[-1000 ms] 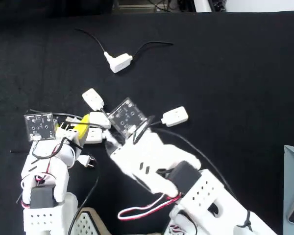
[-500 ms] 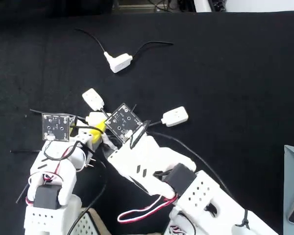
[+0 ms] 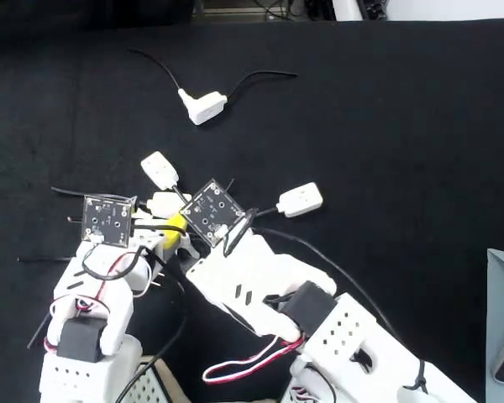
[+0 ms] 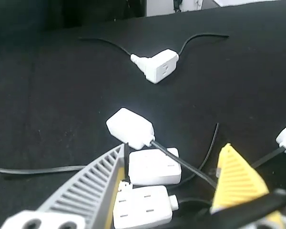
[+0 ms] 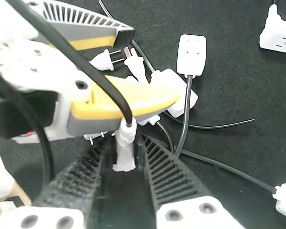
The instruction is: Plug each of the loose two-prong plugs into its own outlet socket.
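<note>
Black tabletop point(image 3: 386, 126), white sockets point(image 3: 301, 199) strewn | L pincer point(image 4: 174, 151) spread | R pincer point(image 5: 124, 139) pinching plug point(image 5: 123, 157)

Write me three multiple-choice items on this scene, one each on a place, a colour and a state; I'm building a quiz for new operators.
1. Where does the angled white plug lie?
A) on the table's far side, apart from both arms
B) touching an arm
C) stacked on a socket

2. What colours are the left gripper's fingers?
A) both black
B) one grey, one yellow
C) both red

3. How is the left gripper?
A) shut on a cord
B) shut on nothing
C) open

Key: 1 A, it lies by itself beyond the arms. 2 B, the left wrist view shows both. 3 C, a wide gap holding two white sockets separates the fingers.
</note>
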